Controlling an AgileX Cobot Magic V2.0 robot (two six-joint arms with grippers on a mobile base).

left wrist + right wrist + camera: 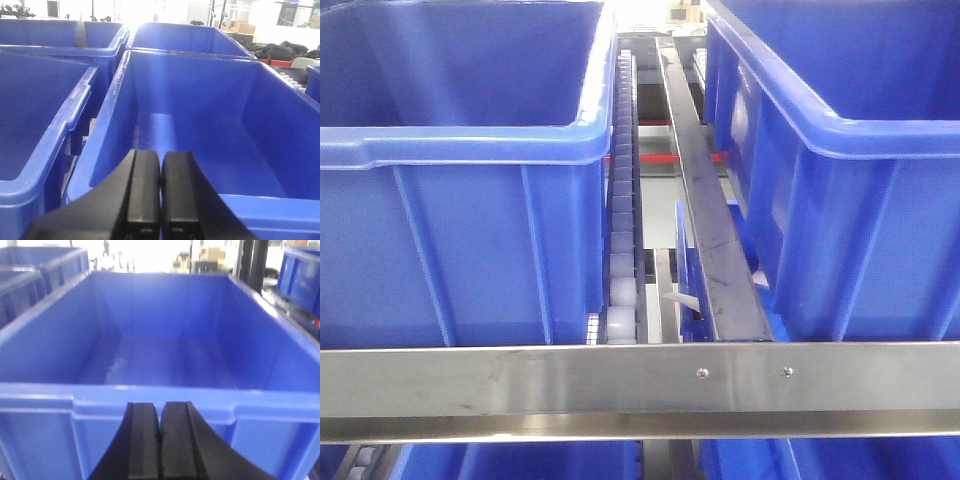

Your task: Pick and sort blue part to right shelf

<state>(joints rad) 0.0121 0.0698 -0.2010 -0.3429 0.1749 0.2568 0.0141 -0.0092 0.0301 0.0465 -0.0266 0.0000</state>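
Shelf [640,385], blue bins [160,400]: both end effectors [160,195] [161,440] together, empty. Blue part unseen; judged step: locate it first.

No text, label, brand, number or sign can be read in any view; the blue bins [460,200] and the steel rail [620,380] carry no writing.
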